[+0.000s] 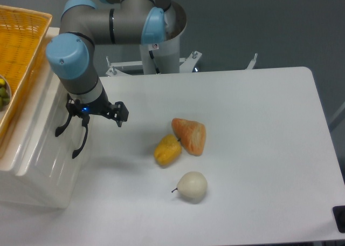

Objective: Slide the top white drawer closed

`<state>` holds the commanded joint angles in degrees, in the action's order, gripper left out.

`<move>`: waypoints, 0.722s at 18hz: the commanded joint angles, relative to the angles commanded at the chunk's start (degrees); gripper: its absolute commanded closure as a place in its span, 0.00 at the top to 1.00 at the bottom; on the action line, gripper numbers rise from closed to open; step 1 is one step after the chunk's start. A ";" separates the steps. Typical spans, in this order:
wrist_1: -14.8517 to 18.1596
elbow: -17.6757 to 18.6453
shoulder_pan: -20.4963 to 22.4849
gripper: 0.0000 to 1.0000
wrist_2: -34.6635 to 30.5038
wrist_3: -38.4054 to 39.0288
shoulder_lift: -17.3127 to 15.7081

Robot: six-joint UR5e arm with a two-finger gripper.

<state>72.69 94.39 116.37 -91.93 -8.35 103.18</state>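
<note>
The arm point(108, 27) bends down against the top white drawer point(51, 149); its fingers are spread wide open.

The robot arm has smooth dark grey metal tube segments point(110, 26) joined by rounded light blue plastic joint caps point(66, 56). A silver metal column rises behind it. The small black hand point(81, 120) carries a glowing blue light and a black side bracket.
</note>
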 joint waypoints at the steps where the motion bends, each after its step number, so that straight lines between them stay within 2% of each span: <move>1: 0.00 -0.09 0.09 1.00 0.00 0.00 0.00; 6: 0.09 -0.09 1.22 1.00 -0.35 -0.88 0.00; 9: -0.18 -1.40 5.00 1.00 -0.44 -3.85 -0.18; 13: 0.09 -1.41 10.09 1.00 -0.53 -9.65 -0.26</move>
<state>72.77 92.99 126.46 -92.46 -18.00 102.92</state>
